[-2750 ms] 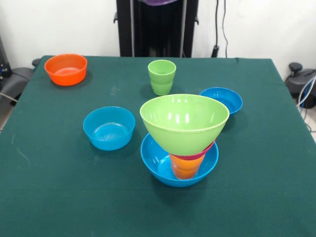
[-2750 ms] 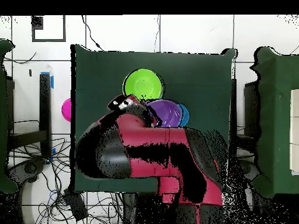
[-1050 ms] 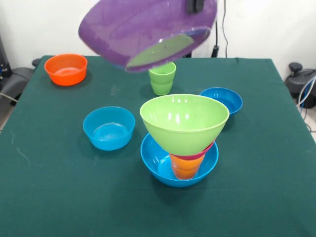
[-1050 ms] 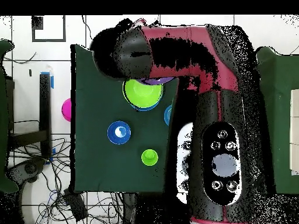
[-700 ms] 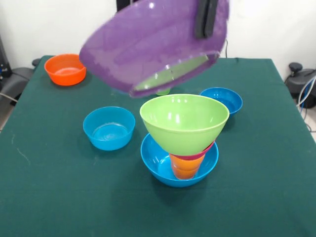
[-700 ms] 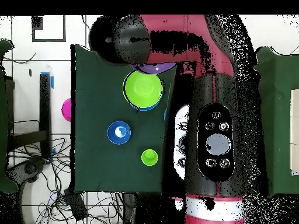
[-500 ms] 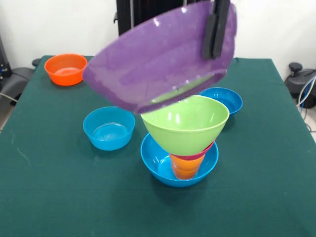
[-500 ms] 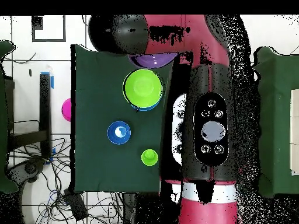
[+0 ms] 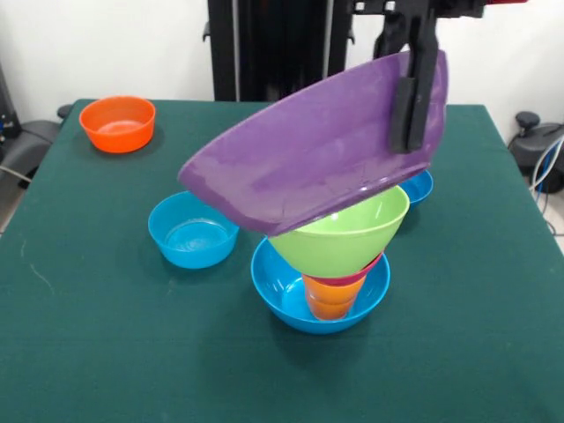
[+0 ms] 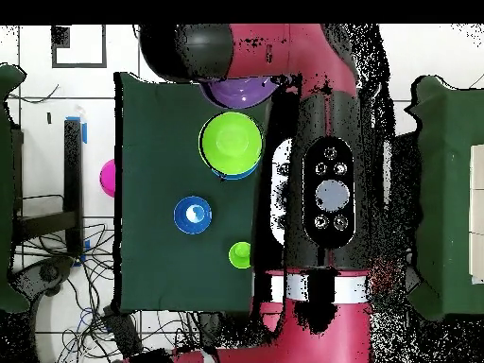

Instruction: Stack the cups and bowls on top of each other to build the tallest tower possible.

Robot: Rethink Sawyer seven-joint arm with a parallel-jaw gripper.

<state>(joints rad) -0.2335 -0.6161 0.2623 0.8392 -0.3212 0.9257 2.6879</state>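
The tower (image 9: pixel 328 264) stands mid-table: a large blue bowl (image 9: pixel 284 295) at the bottom, the orange-yellow cup (image 9: pixel 331 300) upright inside it, a pink-red bowl (image 9: pixel 357 276) showing as a thin rim above that, and the big lime green bowl (image 9: pixel 344 236) perched on top, mouth up. That narrow cup under a wide bowl makes a tall but top-heavy pile, so I judge any sideways nudge could tip it.

And here I am with the wide purple bowl (image 9: pixel 317 159) — I hold it by its rim on my far side, so it hangs steeply tilted, the low edge dipping in front of the lime bowl's rim. From the front I cannot tell whether purple is touching lime or hanging just over it. The tilt comes from pinching one edge only; I reckon it has to level out before it can sit flat on the lime rim.

My gripper (image 9: pixel 414 84) is clenched on that purple rim, one dark finger (image 9: pixel 408 110) lying down the outside of the bowl wall, the other hidden behind it. From overhead my arm covers most of this; only a slice of purple (image 10: pixel 238 91) peeks out above the lime bowl (image 10: pixel 231 142).

Outward from the pile: a small blue bowl (image 9: pixel 194 230) sits beside the base, another small blue one (image 9: pixel 419 187) peeks out behind the purple bowl, and the small orange bowl (image 9: pixel 117 123) waits well apart at a far corner. The light green cup (image 10: pixel 242 254) shows only in the overhead view — all unstacked yet.
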